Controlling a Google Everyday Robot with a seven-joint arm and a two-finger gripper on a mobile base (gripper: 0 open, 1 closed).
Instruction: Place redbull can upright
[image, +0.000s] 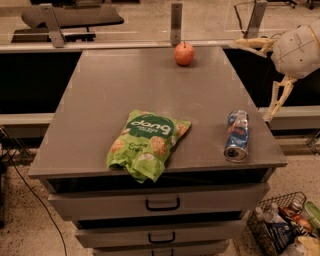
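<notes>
The redbull can (237, 135) lies on its side near the right front edge of the grey cabinet top (150, 85), one end facing the front. It is silver with blue panels. My gripper (262, 80) hangs off the right side of the cabinet, beyond and to the right of the can, not touching it. It is open and empty: one pale finger (252, 43) points left at the back, the other (276, 100) points down toward the cabinet's right edge.
A green snack bag (146, 142) lies at the front middle of the top. A red apple (184, 53) sits at the back edge. Drawers are below the top. A wire basket of items (285, 230) stands on the floor at the right.
</notes>
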